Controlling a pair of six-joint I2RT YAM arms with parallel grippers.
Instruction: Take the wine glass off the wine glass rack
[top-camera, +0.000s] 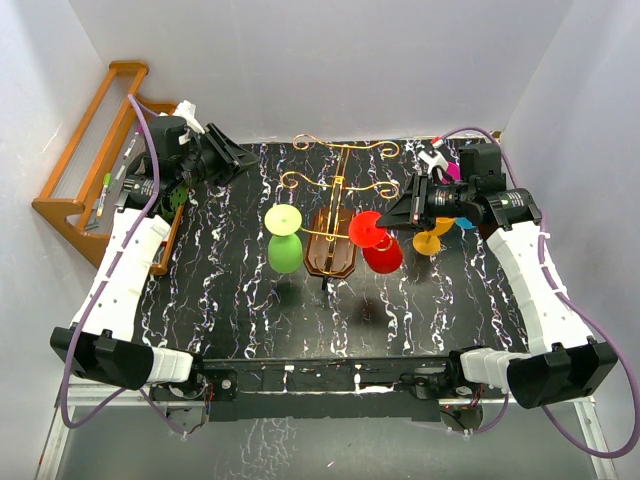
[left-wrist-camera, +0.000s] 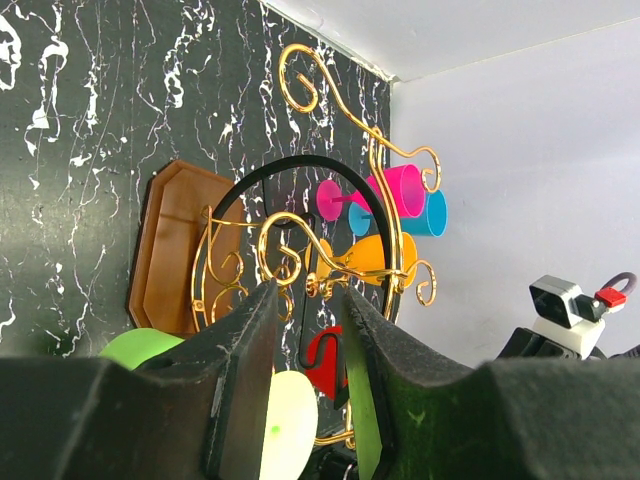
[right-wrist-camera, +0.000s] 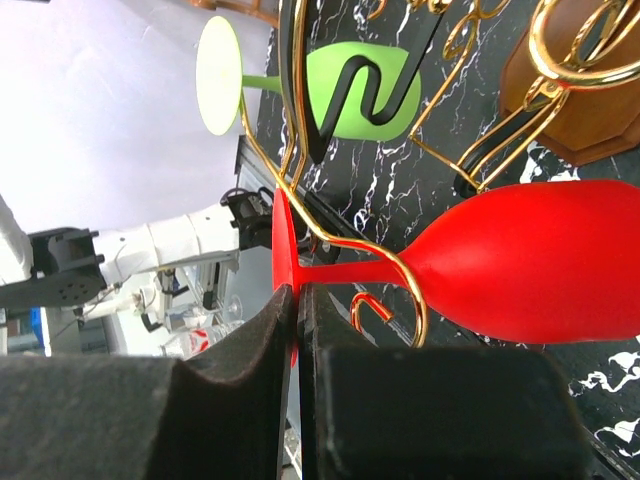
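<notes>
The wine glass rack (top-camera: 330, 255) stands mid-table on a dark brown base (right-wrist-camera: 590, 90), with gold scroll arms (left-wrist-camera: 300, 85). A red wine glass (top-camera: 382, 252) hangs upside down on its right side, its stem in a gold hook (right-wrist-camera: 400, 275). My right gripper (top-camera: 388, 218) is shut on the thin red foot of this glass (right-wrist-camera: 284, 250), fingertips pinching the disc's edge (right-wrist-camera: 297, 295). A green wine glass (top-camera: 285, 250) hangs on the rack's left side. My left gripper (top-camera: 240, 158) hovers at the far left, open with nothing between its pads (left-wrist-camera: 308, 300), facing the rack.
An orange glass (top-camera: 432, 240), a pink one (left-wrist-camera: 395, 190) and a blue one (left-wrist-camera: 430, 212) are on the rack's far right side. An orange-brown slatted shelf (top-camera: 90, 160) leans against the left wall. White walls close in the black marbled table (top-camera: 240, 320).
</notes>
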